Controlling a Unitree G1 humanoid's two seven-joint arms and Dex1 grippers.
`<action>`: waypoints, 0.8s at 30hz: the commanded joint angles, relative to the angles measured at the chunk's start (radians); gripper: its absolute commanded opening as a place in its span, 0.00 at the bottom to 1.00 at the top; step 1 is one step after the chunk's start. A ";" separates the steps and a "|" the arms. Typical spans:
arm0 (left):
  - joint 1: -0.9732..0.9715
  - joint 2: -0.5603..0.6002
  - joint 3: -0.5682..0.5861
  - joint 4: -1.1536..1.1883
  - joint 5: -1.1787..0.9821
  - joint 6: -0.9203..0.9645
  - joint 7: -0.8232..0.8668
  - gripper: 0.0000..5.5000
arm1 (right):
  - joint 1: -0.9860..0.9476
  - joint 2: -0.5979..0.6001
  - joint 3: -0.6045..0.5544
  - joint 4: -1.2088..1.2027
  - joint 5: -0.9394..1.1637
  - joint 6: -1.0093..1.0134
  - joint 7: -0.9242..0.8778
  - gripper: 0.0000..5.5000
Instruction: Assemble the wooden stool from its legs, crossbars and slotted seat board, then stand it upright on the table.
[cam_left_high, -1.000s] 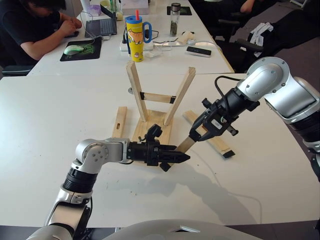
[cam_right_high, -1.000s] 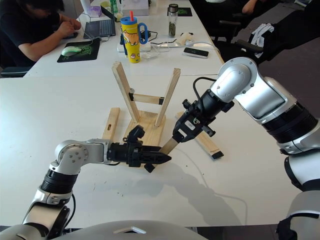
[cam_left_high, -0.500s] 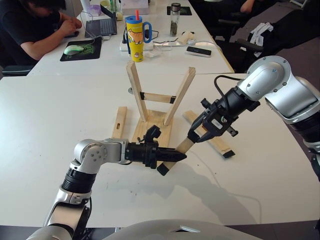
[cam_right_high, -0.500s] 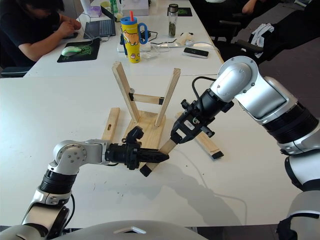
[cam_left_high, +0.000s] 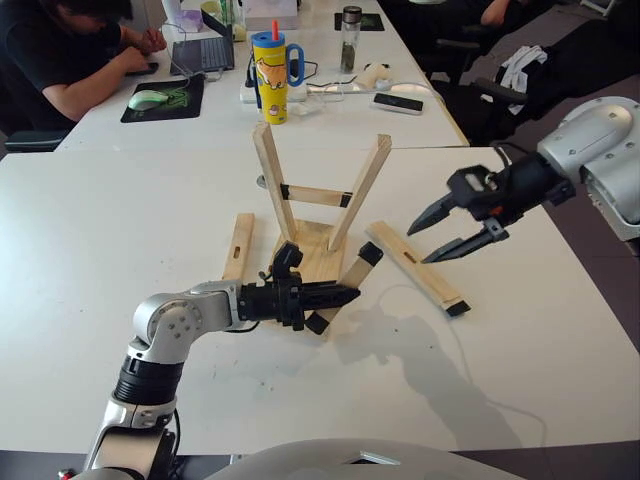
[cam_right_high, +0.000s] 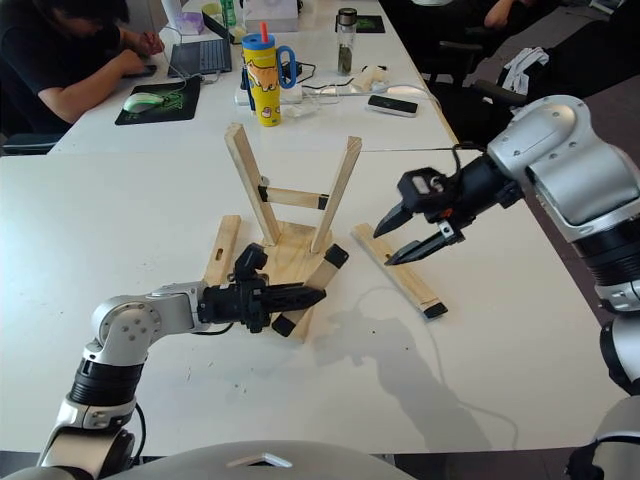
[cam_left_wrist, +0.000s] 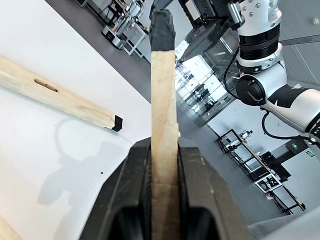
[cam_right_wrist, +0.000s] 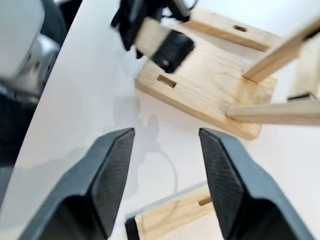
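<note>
The left tool (cam_left_high: 335, 295) is well above the tabletop (cam_left_high: 120, 220), just in front of the seat board (cam_left_high: 310, 250), and its jaws are clamped on a short wooden crossbar (cam_left_high: 352, 272). The left wrist view shows the wood pinched tight between the two black jaws. This held crossbar is tilted. One black-capped end points up and away, near the foot of the nearer standing leg, and the other capped end hangs lower, by the board's front edge. That lower end is clear of the tabletop. The seat board lies flat on the tabletop with two standing legs (cam_left_high: 273, 180) rising from it. They lean apart at the top and are joined partway up by a crossbar (cam_left_high: 315, 195). The right wrist view shows an open slot in the board near its front corner. A flat slotted strip (cam_left_high: 238, 245) lies just beside the board on the robot's left. A longer loose leg (cam_left_high: 410, 262) with a black tip lies on the right. The right tool (cam_left_high: 420, 246) hangs in the air above that loose leg, its fingers spread apart and gripping nothing. A yellow cup (cam_left_high: 268, 65) stands on the far tabletop behind.
</note>
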 joint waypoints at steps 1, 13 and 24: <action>0.064 -0.065 0.078 -0.092 -0.010 -0.098 0.084 0.07 | 0.207 0.147 -0.337 0.130 0.291 0.347 -0.284 0.43; 0.108 -0.182 0.122 -0.093 -0.132 -0.143 0.209 0.07 | 0.543 0.613 -0.683 -0.087 0.996 0.789 -0.997 0.47; 0.104 -0.131 0.052 -0.030 -0.112 -0.090 0.167 0.07 | 0.501 0.622 -0.650 -0.193 1.021 0.833 -1.046 0.52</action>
